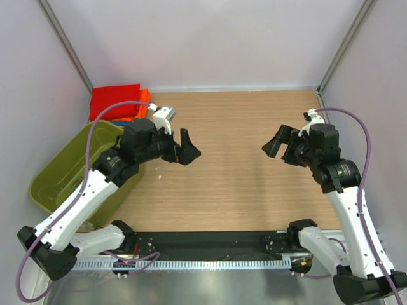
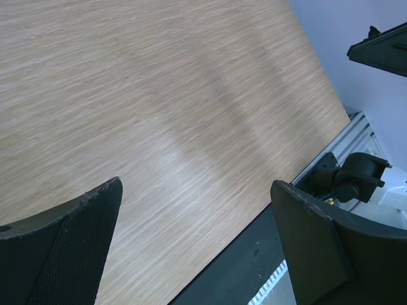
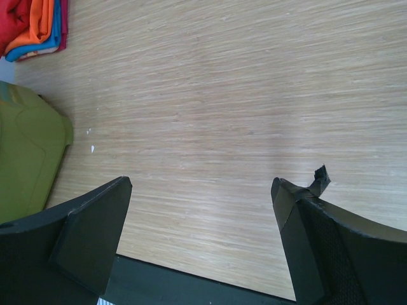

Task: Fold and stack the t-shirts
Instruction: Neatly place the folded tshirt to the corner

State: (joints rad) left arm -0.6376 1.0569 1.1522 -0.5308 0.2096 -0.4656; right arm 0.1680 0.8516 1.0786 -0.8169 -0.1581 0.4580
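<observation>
Top external view, contents at this moment.

1. Wooden table [image 1: 235, 190]: light oak-grain top, walled on three sides by pale panels.
2. Stack of t-shirts [image 1: 117, 105]: lies in the far-left corner of the table, just beyond the far end of the basket. Red t-shirt [image 1: 113, 100] lies folded on top; orange t-shirt [image 1: 145, 95] shows as an edge at the stack's right side. Neither gripper touches the stack.
3. Olive-green plastic basket [image 1: 63, 175]: stands at the left edge of the table, partly under the left arm. Its inside is partly hidden by the arm.
4. Left gripper [image 1: 191, 147]: held above the table, well right of the stack, jaws spread wide, nothing between them.
5. Right gripper [image 1: 273, 145]: held above the right half of the table, facing the left one, jaws likewise wide and holding nothing.

Right wrist view, additional detail.

6. Stack seen edge-on at upper left: red t-shirt [image 3: 13, 22], orange t-shirt [image 3: 41, 25], then blue t-shirt [image 3: 53, 39] in layers.
7. Basket [image 3: 25, 159] near the stack.
8. Small white specks [image 3: 92, 149] on the table beside the basket.
9. Right gripper [image 3: 203, 241]: only bare wood between the fingers.

Left wrist view.

10. Left gripper [image 2: 197, 244]: wide apart over bare table [image 2: 159, 95].
11. Aluminium rail [image 2: 353, 133] along the near edge.
</observation>
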